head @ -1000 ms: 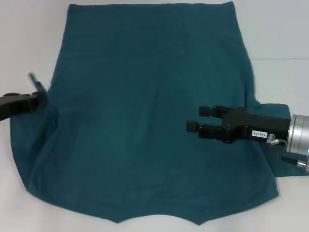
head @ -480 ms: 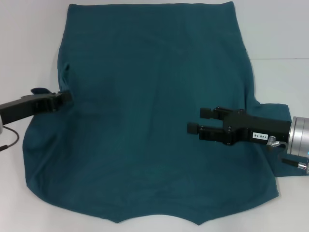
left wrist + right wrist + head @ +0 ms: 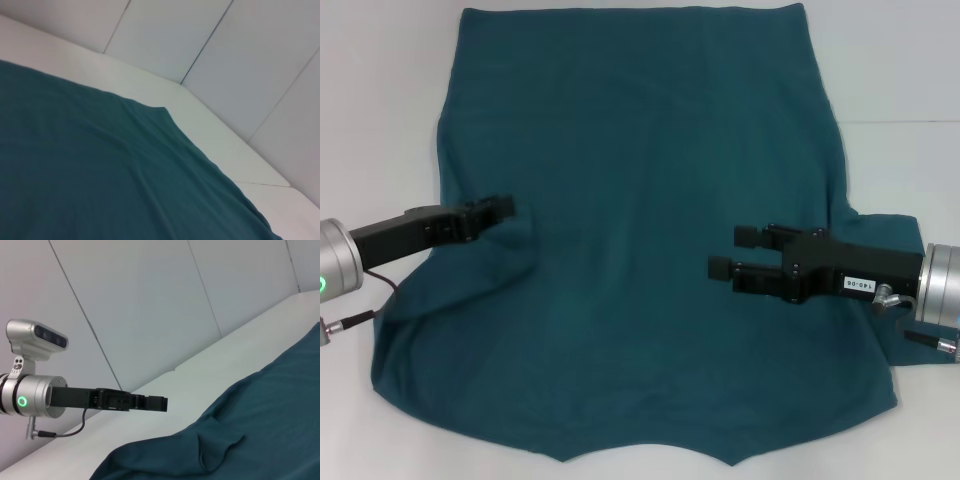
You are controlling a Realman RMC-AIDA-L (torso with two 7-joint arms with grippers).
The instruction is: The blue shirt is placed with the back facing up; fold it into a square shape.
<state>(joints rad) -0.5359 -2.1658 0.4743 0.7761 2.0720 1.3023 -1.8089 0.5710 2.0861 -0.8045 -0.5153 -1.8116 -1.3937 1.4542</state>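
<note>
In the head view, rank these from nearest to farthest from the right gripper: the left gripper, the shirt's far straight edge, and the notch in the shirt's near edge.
From the right gripper:
1. Notch in the near edge of the blue shirt, toward the robot, slightly to its left.
2. Left gripper, across the shirt on the left.
3. Far straight edge, at the table's far side.

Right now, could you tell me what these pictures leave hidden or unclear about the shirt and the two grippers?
- Underside of the blue shirt: lies against the table in every view.
- Whether the left gripper holds cloth: head view shows its tip over the fabric, right wrist view shows it from the side.
- Shirt's edge beneath the right gripper: that arm covers it.
- Left wrist view: own fingers not shown.
</note>
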